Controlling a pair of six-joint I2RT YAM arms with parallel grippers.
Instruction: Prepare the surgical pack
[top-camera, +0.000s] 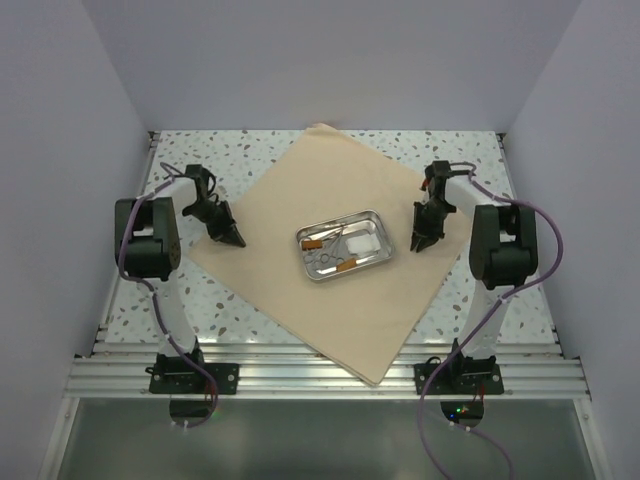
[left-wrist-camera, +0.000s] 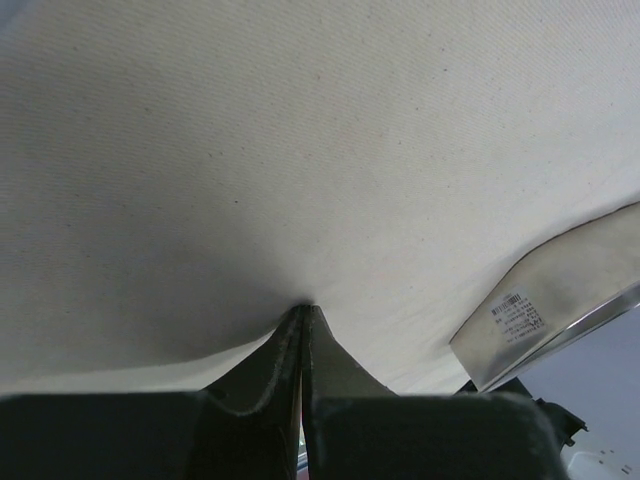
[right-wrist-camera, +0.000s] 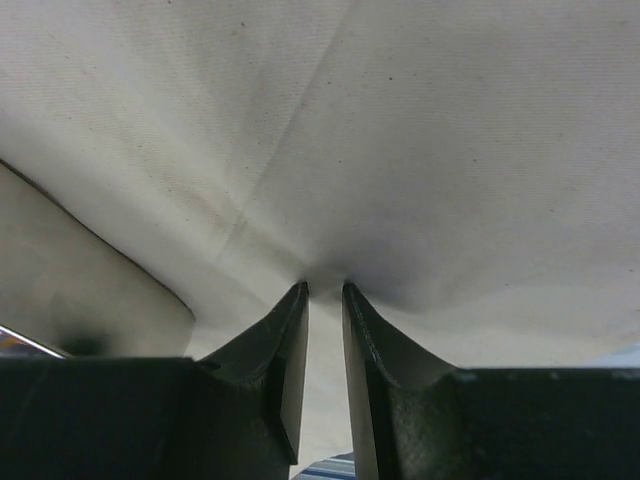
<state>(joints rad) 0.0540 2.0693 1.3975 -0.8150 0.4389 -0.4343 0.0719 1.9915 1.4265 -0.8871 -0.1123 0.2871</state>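
Note:
The tan cloth (top-camera: 290, 190) lies flat as a diamond on the speckled table. The steel tray (top-camera: 386, 232) sits at its middle, holding thin metal instruments (top-camera: 328, 256), two brown strips (top-camera: 312, 244) and white gauze (top-camera: 361, 240). My left gripper (top-camera: 230, 236) is tips-down on the cloth left of the tray. In the left wrist view it (left-wrist-camera: 303, 308) is shut, with the cloth (left-wrist-camera: 300, 150) pinched at its tips. My right gripper (top-camera: 418, 241) is tips-down on the cloth right of the tray. In the right wrist view it (right-wrist-camera: 325, 288) stands narrowly open, with cloth (right-wrist-camera: 400, 130) puckered between the tips.
The tray's side, with a barcode label, shows at the right of the left wrist view (left-wrist-camera: 545, 320). It also shows at the left of the right wrist view (right-wrist-camera: 80, 290). White walls enclose the table. An aluminium rail (top-camera: 320, 375) runs along the near edge.

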